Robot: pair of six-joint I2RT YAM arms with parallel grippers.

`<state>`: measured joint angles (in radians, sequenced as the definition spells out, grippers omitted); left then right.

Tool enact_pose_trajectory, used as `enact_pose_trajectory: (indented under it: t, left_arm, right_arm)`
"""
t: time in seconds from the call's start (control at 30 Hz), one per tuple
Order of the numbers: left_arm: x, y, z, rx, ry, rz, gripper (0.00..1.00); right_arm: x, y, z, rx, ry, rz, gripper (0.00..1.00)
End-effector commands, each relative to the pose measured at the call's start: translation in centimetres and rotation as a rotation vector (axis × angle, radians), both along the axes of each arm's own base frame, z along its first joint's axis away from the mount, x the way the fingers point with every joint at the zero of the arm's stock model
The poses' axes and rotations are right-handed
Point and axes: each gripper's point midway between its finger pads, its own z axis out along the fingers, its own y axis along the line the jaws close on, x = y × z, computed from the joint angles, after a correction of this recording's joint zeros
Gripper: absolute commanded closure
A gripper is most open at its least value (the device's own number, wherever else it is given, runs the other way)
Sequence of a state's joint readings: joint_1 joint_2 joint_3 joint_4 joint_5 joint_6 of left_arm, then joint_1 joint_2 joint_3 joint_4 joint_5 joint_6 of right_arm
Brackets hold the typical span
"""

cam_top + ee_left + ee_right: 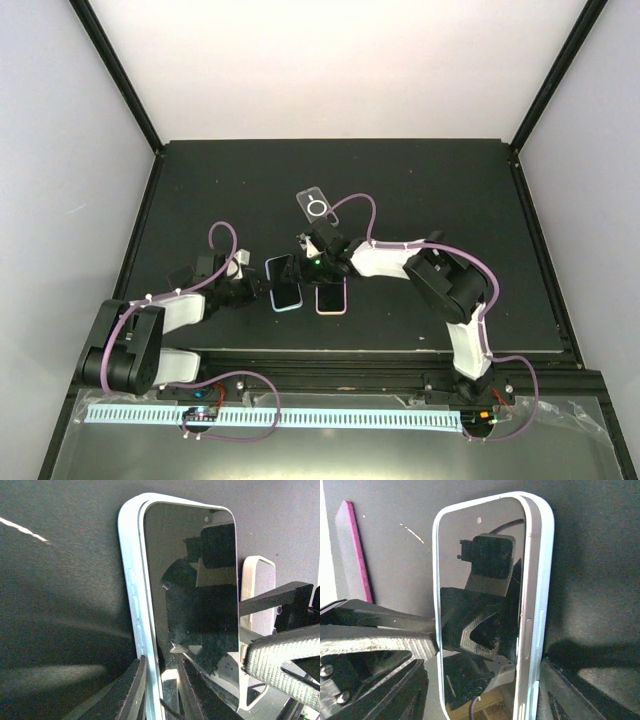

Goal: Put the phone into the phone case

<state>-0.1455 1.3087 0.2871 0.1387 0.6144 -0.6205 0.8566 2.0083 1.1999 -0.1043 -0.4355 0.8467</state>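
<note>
Phone (286, 280): sitting in the light-blue phone case (131, 575), mid-desk (430, 190).
Left gripper (260, 285): jaws clamping the phone case rim from 9 o'clock.
Right gripper (303, 268): jaws squeezing the phone case sides from 2 o'clock.
Clear case (318, 207): lying at 12 o'clock.
Second phone (331, 297): lying at 4 o'clock.

Pale-rimmed phone (480, 595) gripped by end effector (490, 658), pink-edged phone (354, 550) at left

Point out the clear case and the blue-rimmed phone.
clear case (318, 207): top view, on its back, inside the white ring.
blue-rimmed phone (285, 283): top view, middle of its dark screen.
</note>
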Motion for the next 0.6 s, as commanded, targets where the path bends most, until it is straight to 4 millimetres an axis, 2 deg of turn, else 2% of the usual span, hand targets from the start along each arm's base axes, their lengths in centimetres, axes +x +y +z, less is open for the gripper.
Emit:
enact_pose_trajectory:
  t: [0.0,0.2,0.33,0.57]
  left_arm:
    - [0.2,0.0,0.1,-0.01,-0.016,0.004,0.82]
    - [-0.3,0.0,-0.4,-0.026,0.011,0.022,0.82]
    - [-0.4,0.0,-0.2,-0.03,0.01,0.023,0.82]
    - [-0.9,0.1,0.5,-0.021,0.019,0.021,0.78]
  right_arm:
    - [-0.7,2.0,1.2,0.131,0.07,0.041,0.38]
    - [-1.1,3.2,4.1,0.267,0.115,0.053,0.38]
    - [-1.4,3.5,5.4,0.345,0.132,0.049,0.38]
    - [-1.9,3.5,5.0,0.389,0.17,0.05,0.4]
